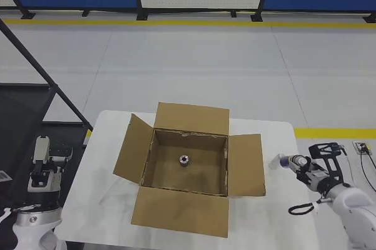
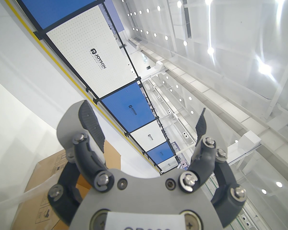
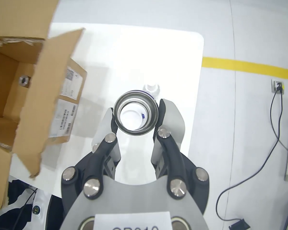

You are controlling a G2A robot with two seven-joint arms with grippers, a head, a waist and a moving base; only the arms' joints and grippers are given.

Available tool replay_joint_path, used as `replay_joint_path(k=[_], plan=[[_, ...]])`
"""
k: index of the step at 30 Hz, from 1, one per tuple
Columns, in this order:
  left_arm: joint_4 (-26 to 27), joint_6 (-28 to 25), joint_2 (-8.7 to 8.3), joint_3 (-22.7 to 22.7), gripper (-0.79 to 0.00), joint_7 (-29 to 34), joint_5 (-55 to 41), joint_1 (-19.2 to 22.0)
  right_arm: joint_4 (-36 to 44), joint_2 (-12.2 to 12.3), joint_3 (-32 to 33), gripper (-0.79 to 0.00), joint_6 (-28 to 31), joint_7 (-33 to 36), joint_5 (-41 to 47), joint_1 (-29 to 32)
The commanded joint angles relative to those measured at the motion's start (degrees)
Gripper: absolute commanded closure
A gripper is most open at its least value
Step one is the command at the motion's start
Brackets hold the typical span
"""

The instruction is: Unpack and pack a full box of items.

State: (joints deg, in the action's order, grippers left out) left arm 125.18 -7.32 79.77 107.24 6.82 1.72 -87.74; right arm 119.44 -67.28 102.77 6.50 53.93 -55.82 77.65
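Cardboard box (image 1: 191, 119), flaps open, stands mid-bench (image 1: 269, 134) and holds one small round metal part (image 1: 184, 159) on its floor. To the right of the box, over the bench, the right arm (image 1: 356, 219) has a metal can (image 3: 134, 111) clamped between its jaws (base toward the wrist camera). The left arm (image 1: 42, 164) is beside the bench's left edge, jaws spread wide and empty, pointing at the ceiling.

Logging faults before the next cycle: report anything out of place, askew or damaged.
Nothing is spilled. The cardboard box has ragged, torn tape along its inner rim. The right end effector grips a metal can sideways, base toward the wrist. The left end effector is open and points up at the ceiling.
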Motion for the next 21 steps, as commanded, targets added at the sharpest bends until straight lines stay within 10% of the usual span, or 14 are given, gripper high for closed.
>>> replay_joint_path(k=[1, 11, 21], plan=[[0.00, 0.00, 0.00, 0.00, -0.785, 0.00, 0.00, 0.00, 3.82, -0.10, -0.09, 0.000, -0.27, -1.96, 1.61, 1.67], [0.00, 0.00, 0.00, 0.00, -0.785, 0.00, 0.00, 0.00, 8.29, -0.60, -10.12, 0.000, 1.63, -9.88, 8.18, 1.56], [0.00, 0.00, 0.00, 0.00, -0.785, 0.00, 0.00, 0.00, -6.14, -2.03, -33.17, 0.000, -0.94, -1.29, 0.58, -16.35]])
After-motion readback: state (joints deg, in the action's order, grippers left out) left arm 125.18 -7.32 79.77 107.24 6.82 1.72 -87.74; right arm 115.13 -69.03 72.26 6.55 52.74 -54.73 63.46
